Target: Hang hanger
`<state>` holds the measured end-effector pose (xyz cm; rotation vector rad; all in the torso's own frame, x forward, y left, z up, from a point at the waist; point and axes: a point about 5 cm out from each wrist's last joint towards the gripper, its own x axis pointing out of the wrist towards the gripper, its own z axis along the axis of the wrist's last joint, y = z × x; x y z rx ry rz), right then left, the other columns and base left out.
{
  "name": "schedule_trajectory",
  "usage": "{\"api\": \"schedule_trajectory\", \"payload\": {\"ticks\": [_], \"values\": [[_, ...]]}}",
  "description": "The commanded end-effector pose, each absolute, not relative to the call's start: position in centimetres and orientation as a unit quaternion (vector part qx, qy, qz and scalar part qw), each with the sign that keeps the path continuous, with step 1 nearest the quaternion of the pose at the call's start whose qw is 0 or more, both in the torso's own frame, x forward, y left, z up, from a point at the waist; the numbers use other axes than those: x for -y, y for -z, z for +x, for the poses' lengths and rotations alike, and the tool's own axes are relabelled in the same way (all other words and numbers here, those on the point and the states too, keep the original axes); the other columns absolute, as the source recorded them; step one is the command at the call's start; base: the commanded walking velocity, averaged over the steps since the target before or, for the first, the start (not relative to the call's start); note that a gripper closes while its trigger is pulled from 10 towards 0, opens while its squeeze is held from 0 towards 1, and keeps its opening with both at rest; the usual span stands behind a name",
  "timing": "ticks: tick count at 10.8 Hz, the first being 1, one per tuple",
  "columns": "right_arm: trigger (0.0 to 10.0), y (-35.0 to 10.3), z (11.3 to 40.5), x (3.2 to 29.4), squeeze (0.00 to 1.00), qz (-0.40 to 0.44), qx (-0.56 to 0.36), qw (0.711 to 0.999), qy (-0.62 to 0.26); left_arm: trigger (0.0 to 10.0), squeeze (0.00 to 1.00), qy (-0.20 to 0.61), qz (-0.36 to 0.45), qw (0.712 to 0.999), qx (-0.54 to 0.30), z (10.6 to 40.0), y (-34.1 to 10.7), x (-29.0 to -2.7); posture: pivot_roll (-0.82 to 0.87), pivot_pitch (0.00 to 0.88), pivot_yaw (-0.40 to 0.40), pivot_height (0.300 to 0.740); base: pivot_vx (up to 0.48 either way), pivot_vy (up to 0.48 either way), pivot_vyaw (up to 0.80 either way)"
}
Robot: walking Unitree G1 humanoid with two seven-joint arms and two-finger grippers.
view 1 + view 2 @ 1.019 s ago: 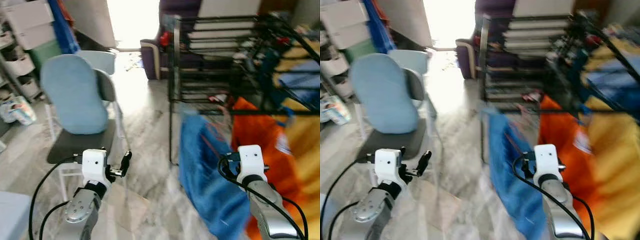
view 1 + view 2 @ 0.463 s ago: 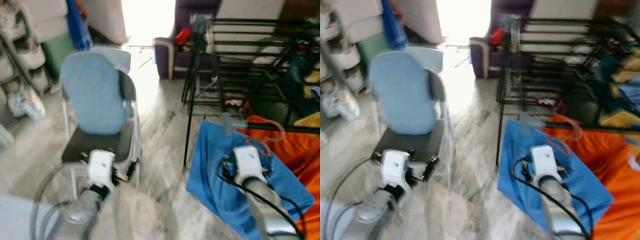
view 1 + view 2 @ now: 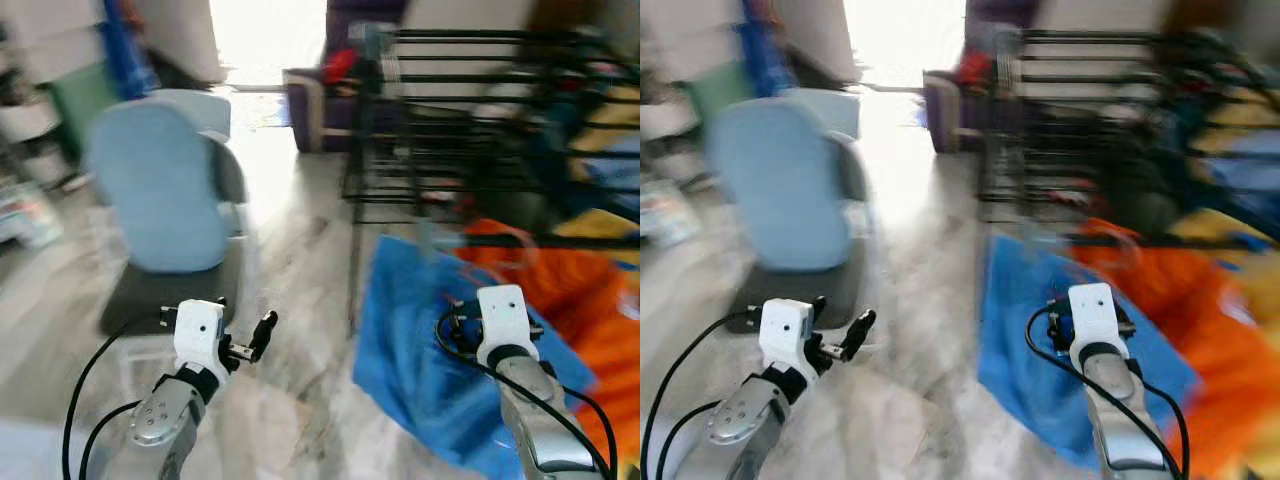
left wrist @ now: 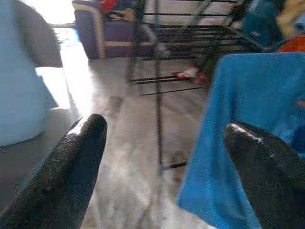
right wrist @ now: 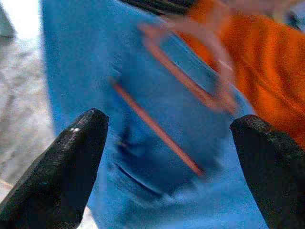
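Observation:
A thin orange-pink hanger (image 5: 190, 88) lies against a blue cloth (image 3: 420, 340) draped on the low rail of a black drying rack (image 3: 450, 110). The picture is blurred, so its hook is hard to make out. My right gripper (image 5: 169, 157) is open just in front of the blue cloth, pointing at the hanger with nothing between its fingers. Its white wrist housing (image 3: 500, 315) hides the fingers from the head camera. My left gripper (image 3: 262, 335) is open and empty, held low over the floor to the left of the rack.
A folding chair with a light blue cushion (image 3: 165, 200) stands at the left, close to my left arm. Orange cloth (image 3: 590, 330) hangs right of the blue one. A purple sofa (image 3: 310, 100) sits at the back by a bright doorway. Marble floor (image 3: 300, 270) lies between chair and rack.
The whole picture has swung and blurred, so the camera moved. Both arms have moved a little and both grippers stay open.

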<state>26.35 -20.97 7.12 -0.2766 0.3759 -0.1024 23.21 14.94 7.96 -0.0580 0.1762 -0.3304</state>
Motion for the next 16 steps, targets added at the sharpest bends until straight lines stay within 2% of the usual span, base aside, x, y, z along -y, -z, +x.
{"api": "schedule_trajectory", "payload": {"ticks": [1, 3, 9, 13, 14, 15, 16], "values": [[10.0, -7.7, 26.3, 20.9, 0.0, -0.136, -0.176, 0.973, 0.055, 10.0, 0.0, 0.17, -0.024, 0.982, -0.082, 23.3, -8.4, -14.9, -0.1, 0.0, 0.016, 0.74, 0.0, -0.262, -0.76], [10.0, -7.6, 26.1, 21.1, 0.0, -0.151, -0.176, 0.971, 0.054, 10.0, 0.0, 0.172, -0.027, 0.981, -0.085, 23.2, -8.4, -14.8, -0.1, 0.0, 0.016, 0.74, 0.0, 0.0, 0.0], [10.0, -6.8, 27.6, 24.8, 0.0, -0.217, -0.231, 0.948, 0.027, 10.0, 0.0, 0.195, -0.037, 0.975, -0.101, 23.1, -8.3, -14.3, -0.1, 0.0, 0.021, 0.74, 0.0, 0.0, 0.0], [10.0, -5.5, 28.8, 26.1, 0.0, -0.165, -0.28, 0.944, -0.052, 10.0, 0.0, 0.239, -0.028, 0.962, -0.126, 22.8, -8.0, -13.8, -0.09, 0.0, 0.023, 0.74, 0.0, 0.0, 0.0], [3.2, -5.7, 29.5, 26.4, 0.0, -0.164, -0.274, 0.946, -0.052, 10.0, 0.0, 0.276, -0.024, 0.952, -0.133, 22.2, -8.1, -13.4, -0.08, 0.0, 0.025, 0.74, 0.0, 0.0, 0.0], [0.0, -5.8, 29.9, 26.6, 0.0, -0.161, -0.272, 0.947, -0.054, 10.0, 0.0, 0.288, -0.018, 0.948, -0.137, 21.9, -8.1, -13.4, -0.07, 0.0, 0.026, 0.74, 0.0, 0.0, 0.0], [0.0, -5.7, 30.1, 26.6, 0.0, -0.16, -0.271, 0.947, -0.056, 10.0, 0.0, 0.289, -0.014, 0.946, -0.143, 21.8, -8.0, -13.5, -0.07, 0.0, 0.027, 0.74, 0.0, 0.0, 0.0]]}}
